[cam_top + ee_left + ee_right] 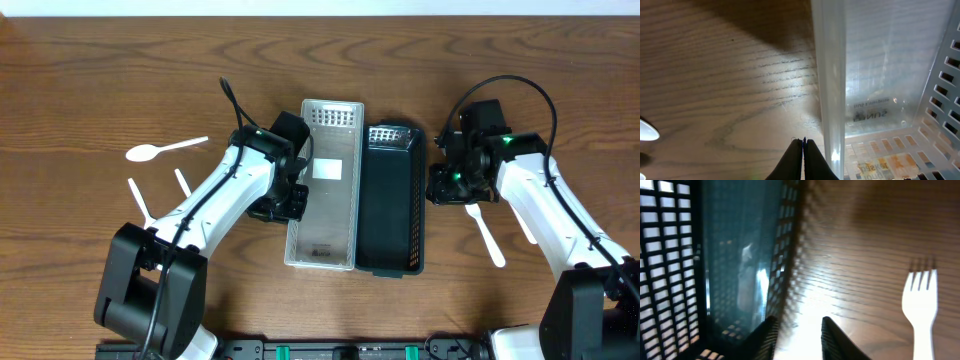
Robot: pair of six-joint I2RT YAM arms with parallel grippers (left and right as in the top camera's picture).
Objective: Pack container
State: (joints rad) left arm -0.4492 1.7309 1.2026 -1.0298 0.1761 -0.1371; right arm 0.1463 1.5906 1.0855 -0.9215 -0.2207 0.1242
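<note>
Where the overhead arms cover their own fingertips, the wrist views decide. Left gripper [803,143]: fingers pressed together, empty, just beside the translucent white perforated plastic container [322,185] at frame centre. Right gripper [799,322]: fingers spread, empty, beside the dark perforated plastic container [392,200]. White plastic fork [922,305]: handle cut off at bottom edge. White plastic spoon [165,150]: upper left. Brown wood-grain table [80,80]; room out of frame.

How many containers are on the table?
2. A clear container lies at the centre, and a dark container lies directly beside it, on the right arm's side. None seems hidden.
</note>
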